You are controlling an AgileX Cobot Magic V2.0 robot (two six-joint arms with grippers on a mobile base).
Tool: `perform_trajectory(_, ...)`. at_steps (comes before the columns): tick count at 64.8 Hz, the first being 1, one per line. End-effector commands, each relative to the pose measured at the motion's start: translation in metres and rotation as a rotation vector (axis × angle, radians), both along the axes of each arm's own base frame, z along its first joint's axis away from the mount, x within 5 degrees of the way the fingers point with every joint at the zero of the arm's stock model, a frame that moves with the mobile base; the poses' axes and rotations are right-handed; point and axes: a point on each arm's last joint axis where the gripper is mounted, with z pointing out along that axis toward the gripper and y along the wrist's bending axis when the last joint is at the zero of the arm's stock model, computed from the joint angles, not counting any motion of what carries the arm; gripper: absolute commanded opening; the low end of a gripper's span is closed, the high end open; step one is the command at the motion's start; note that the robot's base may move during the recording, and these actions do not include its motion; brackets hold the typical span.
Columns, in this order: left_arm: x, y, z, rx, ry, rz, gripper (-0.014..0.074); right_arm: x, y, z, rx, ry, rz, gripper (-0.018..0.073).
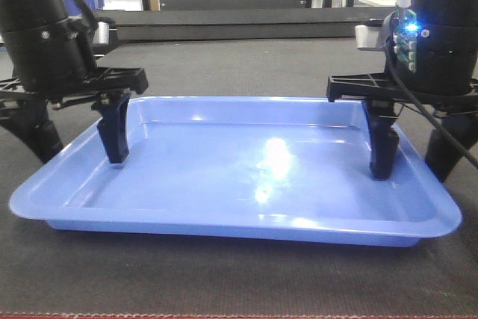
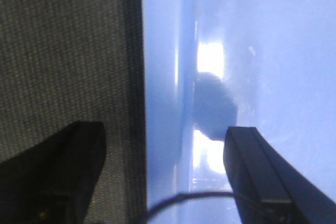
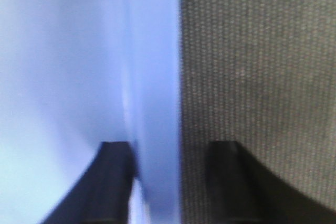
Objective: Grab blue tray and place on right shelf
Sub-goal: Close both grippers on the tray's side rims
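Centre frame: blue tray (image 1: 246, 177) flat on bench (image 1: 224, 282). Spread wide, straddling side rims (not clamped yet): left claw (image 1: 78, 153), right claw (image 1: 412, 172). Risk: uneven closing on glossy flared rim, tray slips or tilts when lifted

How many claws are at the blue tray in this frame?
2. The left claw straddles the left rim of the blue tray, one finger inside, one outside; the right claw straddles the right rim likewise. Neither is hidden.
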Motion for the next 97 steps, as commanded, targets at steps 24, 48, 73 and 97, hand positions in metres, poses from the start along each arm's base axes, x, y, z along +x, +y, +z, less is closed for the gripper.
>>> perform_trajectory(24, 0.001, -0.005, 0.037, -0.062, -0.037, 0.04, 0.0381, 0.002, -0.004, 0.021, -0.023, -0.076, 0.072, 0.0214)
perform_trajectory(48, 0.003, -0.001, 0.024, 0.02, -0.002, 0.015, 0.0342, 0.002, -0.004, 0.021, -0.028, -0.077, 0.092, 0.0214)
perform_trajectory(73, 0.005, -0.003, 0.02, 0.012, 0.0, 0.017, 0.0269, 0.002, -0.004, 0.021, -0.028, -0.077, 0.093, 0.0214)
perform_trajectory(97, 0.004, -0.003, 0.02, 0.016, 0.008, 0.013, 0.0024, 0.002, -0.004, 0.021, -0.028, -0.078, 0.093, 0.0214)
